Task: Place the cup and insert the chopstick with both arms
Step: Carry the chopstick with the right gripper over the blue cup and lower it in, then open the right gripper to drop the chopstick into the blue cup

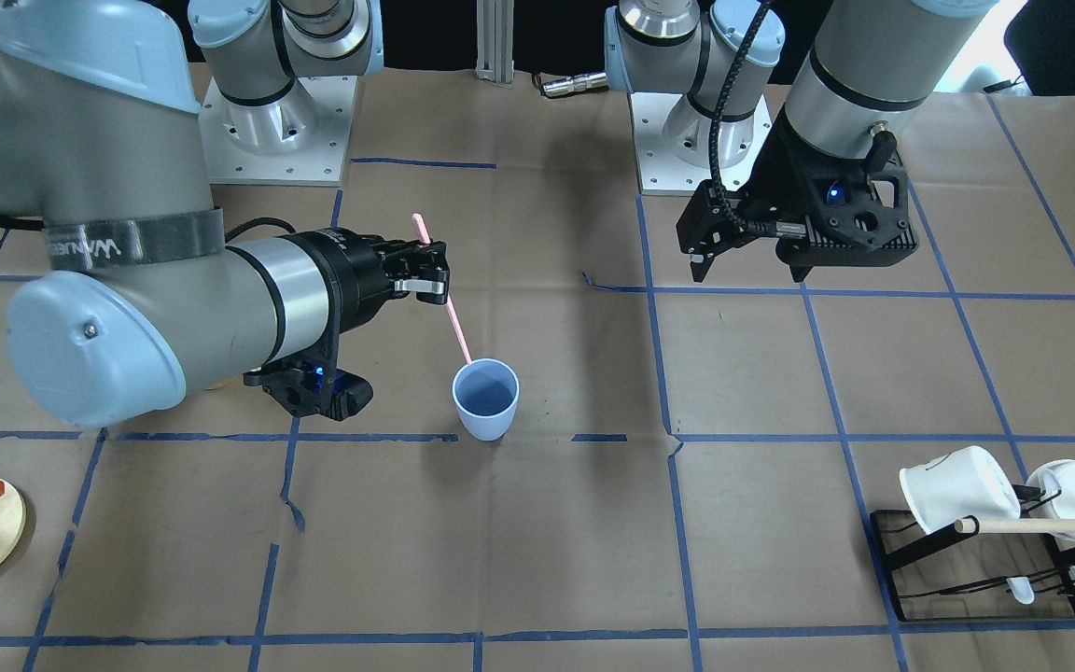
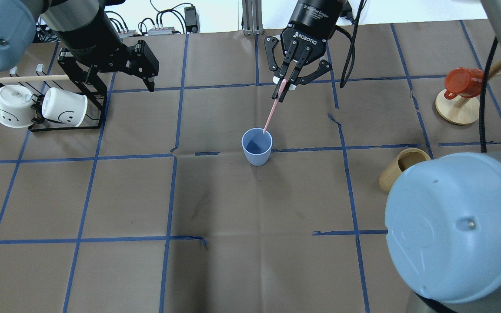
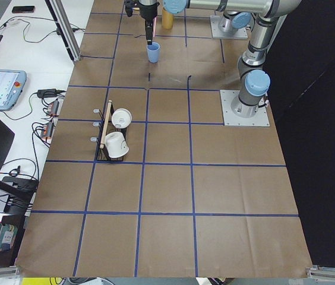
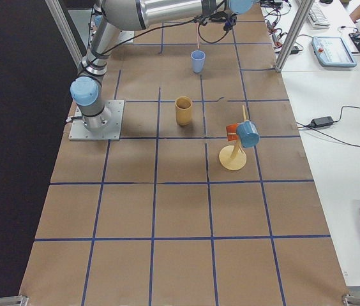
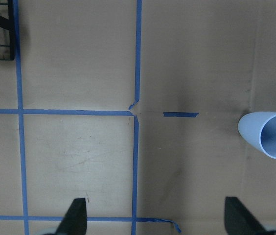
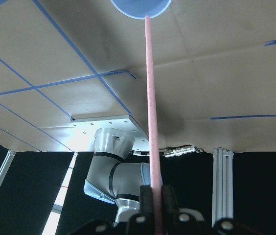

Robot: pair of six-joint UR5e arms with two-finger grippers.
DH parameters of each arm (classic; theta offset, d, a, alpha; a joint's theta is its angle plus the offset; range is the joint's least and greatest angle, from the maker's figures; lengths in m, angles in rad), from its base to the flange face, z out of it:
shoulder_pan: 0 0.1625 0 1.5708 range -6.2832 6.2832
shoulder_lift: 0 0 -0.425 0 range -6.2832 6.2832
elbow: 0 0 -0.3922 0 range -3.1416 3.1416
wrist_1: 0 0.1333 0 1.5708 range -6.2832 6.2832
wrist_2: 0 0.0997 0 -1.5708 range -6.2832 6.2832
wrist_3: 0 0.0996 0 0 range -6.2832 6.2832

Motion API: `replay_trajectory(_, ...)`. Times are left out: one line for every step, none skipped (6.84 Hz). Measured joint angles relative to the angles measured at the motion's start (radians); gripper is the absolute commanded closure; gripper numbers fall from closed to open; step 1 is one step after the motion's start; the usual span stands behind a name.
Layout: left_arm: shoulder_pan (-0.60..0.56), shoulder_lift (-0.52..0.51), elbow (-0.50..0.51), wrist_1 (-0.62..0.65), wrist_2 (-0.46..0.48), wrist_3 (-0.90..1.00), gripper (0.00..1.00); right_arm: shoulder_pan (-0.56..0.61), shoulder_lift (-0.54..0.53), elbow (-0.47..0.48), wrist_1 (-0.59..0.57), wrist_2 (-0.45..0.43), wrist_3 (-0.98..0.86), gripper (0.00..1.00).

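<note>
The pale-blue cup [image 1: 485, 399] stands upright on the brown paper near the table's middle; it also shows in the overhead view [image 2: 257, 145] and at the right edge of the left wrist view [image 5: 270, 134]. My right gripper [image 1: 433, 278] is shut on the upper part of the pale-pink chopstick [image 1: 456, 329], which slants down with its lower tip at the cup's rim [image 2: 270, 114]. The right wrist view looks down the chopstick [image 6: 151, 98] to the cup [image 6: 140, 7]. My left gripper [image 1: 748, 271] is open and empty, off to the cup's side above the table [image 2: 120, 81].
A black rack [image 2: 65, 126] with two white mugs [image 2: 64, 113] and a wooden dowel stands at the far left. A tan wooden cup [image 2: 400, 171] stands at the right. A wooden stand [image 2: 452, 108] with a red mug [image 2: 461, 81] is at the far right.
</note>
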Motion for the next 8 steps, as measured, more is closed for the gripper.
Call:
replay_trajectory(0.0, 0.0, 0.0, 0.0, -0.001, 0.0, 0.0, 0.002, 0.01, 0.0, -0.001, 0.0, -0.002, 0.9)
replay_trajectory(0.0, 0.0, 0.0, 0.0, 0.0, 0.0, 0.0, 0.004, 0.016, 0.002, -0.001, 0.0, -0.003, 0.9)
replay_trajectory(0.0, 0.0, 0.0, 0.0, 0.0, 0.0, 0.0, 0.006, 0.021, 0.004, -0.001, 0.0, -0.004, 0.9)
replay_trajectory(0.0, 0.0, 0.0, 0.0, -0.001, 0.0, 0.0, 0.009, 0.025, 0.005, -0.001, 0.002, -0.005, 0.9)
replay_trajectory(0.0, 0.0, 0.0, 0.0, -0.001, 0.0, 0.0, 0.013, 0.029, 0.007, -0.001, 0.005, -0.004, 0.9)
replay_trajectory(0.0, 0.0, 0.0, 0.0, 0.0, 0.0, 0.0, 0.019, 0.033, 0.007, -0.001, 0.007, -0.004, 0.9)
replay_trajectory(0.0, 0.0, 0.001, 0.0, 0.0, 0.0, 0.0, 0.025, 0.037, 0.009, 0.0, 0.008, -0.007, 0.9)
replay_trajectory(0.0, 0.0, 0.001, 0.0, 0.0, 0.0, 0.0, 0.027, 0.039, 0.012, 0.003, 0.008, -0.014, 0.9)
